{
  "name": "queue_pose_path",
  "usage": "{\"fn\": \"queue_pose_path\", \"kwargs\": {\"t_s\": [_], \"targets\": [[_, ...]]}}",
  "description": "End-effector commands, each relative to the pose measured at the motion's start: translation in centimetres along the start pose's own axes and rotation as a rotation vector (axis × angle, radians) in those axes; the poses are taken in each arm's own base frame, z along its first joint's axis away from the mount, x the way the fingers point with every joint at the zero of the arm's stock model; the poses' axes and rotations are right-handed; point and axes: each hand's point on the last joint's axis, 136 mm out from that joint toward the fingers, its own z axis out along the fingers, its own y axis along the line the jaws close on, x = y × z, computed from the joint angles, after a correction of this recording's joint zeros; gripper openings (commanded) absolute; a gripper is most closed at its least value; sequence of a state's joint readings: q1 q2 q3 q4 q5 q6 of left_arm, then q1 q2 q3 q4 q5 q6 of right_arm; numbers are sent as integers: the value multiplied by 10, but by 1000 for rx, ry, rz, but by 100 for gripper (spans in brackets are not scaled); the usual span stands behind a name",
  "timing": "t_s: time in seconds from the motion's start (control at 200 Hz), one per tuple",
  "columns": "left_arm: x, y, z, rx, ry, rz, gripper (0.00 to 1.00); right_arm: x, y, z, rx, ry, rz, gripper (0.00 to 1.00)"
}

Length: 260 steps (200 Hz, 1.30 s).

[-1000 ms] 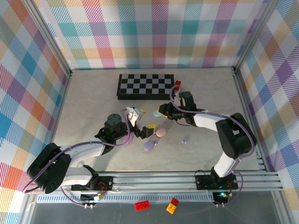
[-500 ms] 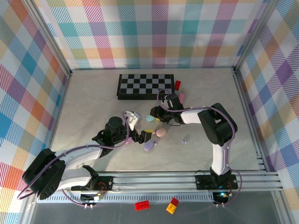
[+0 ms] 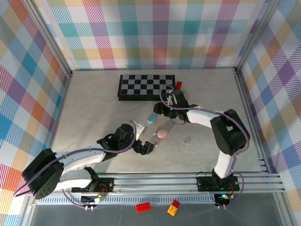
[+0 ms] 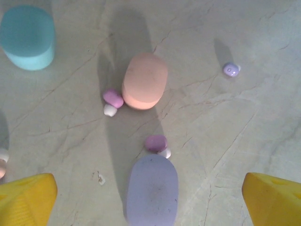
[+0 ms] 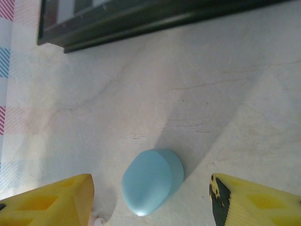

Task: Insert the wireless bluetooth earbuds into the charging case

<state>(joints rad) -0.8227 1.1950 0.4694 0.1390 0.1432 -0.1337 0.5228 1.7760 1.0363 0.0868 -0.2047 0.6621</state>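
Nearest me, the left gripper (image 3: 143,147) hangs low over the table (image 3: 94,108) with its jaws spread wide and nothing in them. Under it lies a lilac case (image 4: 151,190), closed, with one of the earbuds (image 4: 156,142) touching its far end. A second pinkish bud (image 4: 113,98) sits against the peach case (image 4: 145,81); a lilac bud (image 4: 230,69) lies apart to the right. Farther back, the right gripper (image 3: 156,109) straddles the teal case (image 5: 151,181), parted, touching neither side. The chessboard (image 3: 146,86) is beyond.
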Motion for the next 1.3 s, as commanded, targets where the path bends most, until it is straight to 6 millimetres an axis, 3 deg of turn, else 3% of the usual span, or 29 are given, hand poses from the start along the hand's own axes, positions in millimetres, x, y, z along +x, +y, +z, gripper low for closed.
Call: {"fn": "queue_pose_path", "kwargs": {"t_s": [0.0, 0.25, 0.445, 0.785, 1.05, 1.12, 1.295], "targets": [[18, 11, 1, -101, 118, -57, 100, -6, -14, -24, 66, -47, -28, 65], [36, 16, 0, -227, 309, -46, 97, -10, -27, -53, 89, -100, 3, 65], [47, 4, 13, -226, 386, 32, 85, -9, -30, -54, 89, -102, 9, 65], [49, -2, 35, -204, 418, 112, 74, -5, -31, -58, 87, -104, 14, 65], [47, -10, 47, -153, 393, 110, 58, -5, -30, -66, 88, -114, 15, 66], [46, -12, 45, -140, 374, 112, 42, -7, -29, -70, 86, -121, 15, 65], [38, -14, 39, -123, 319, 122, 36, -7, -23, -89, 78, -128, 4, 66]]}}
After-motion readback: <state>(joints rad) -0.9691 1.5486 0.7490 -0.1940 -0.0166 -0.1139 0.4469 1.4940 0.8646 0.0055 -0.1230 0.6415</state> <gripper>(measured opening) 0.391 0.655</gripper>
